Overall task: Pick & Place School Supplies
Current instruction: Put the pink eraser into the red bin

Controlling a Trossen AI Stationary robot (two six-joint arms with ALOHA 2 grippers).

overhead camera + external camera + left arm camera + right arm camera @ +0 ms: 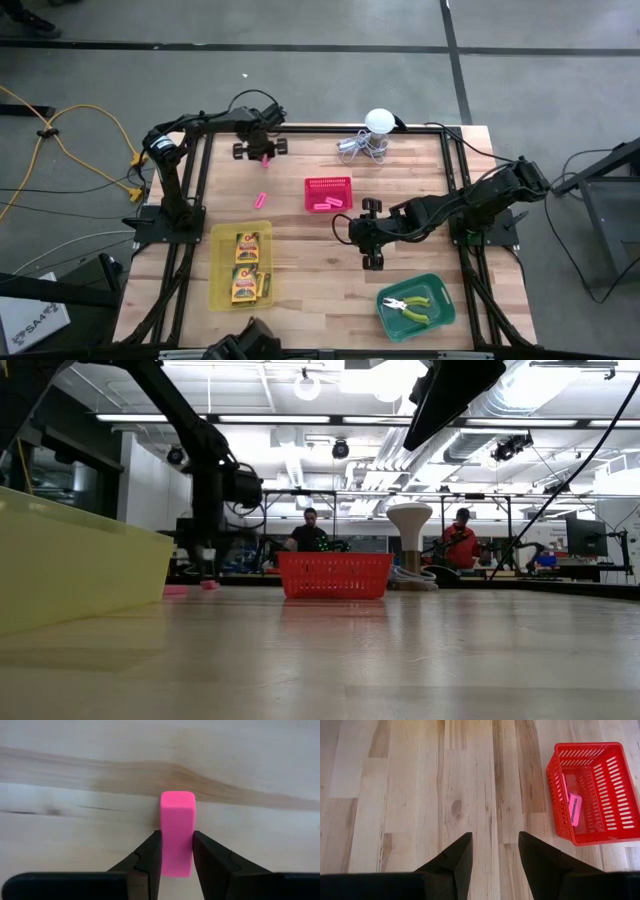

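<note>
My left gripper (263,150) is at the table's far left, pointing down, shut on a bright pink eraser (177,820). A second pink eraser (262,199) lies flat on the wood nearer the front. More pink erasers (574,809) lie in the red basket (328,183). Two yellow-and-green crayon boxes (245,266) lie in the yellow tray (216,290). The pliers (412,307) lie in the green tray (445,300). My right gripper (495,837) is open and empty above bare wood, right of the red basket. My left gripper pinches the pink eraser by its two long sides (177,851) between its two fingers, at the end nearer the wrist. The fingers come from above and lie along the eraser. In the low view the eraser (209,585) sits at table level under the gripper.
A white ball with coiled wire (372,135) stands at the far edge, behind the red basket. Bare wood lies between the red basket and the two front trays. People (310,530) show in the room beyond the table.
</note>
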